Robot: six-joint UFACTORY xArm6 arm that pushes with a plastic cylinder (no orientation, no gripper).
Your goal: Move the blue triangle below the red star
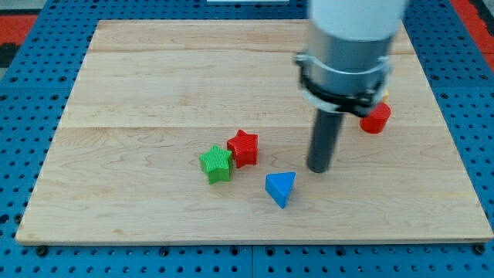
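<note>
The blue triangle (281, 188) lies on the wooden board (154, 93), below and to the right of the red star (243, 147). The red star touches a green star-shaped block (216, 164) on its lower left. My tip (318, 169) stands on the board just right of and slightly above the blue triangle, with a small gap between them. The arm's grey body (351, 42) hangs over the board's upper right.
A second red block (376, 117), shape unclear, sits at the right, partly hidden behind the arm, with a bit of yellow showing above it. A blue pegboard (23, 93) surrounds the board.
</note>
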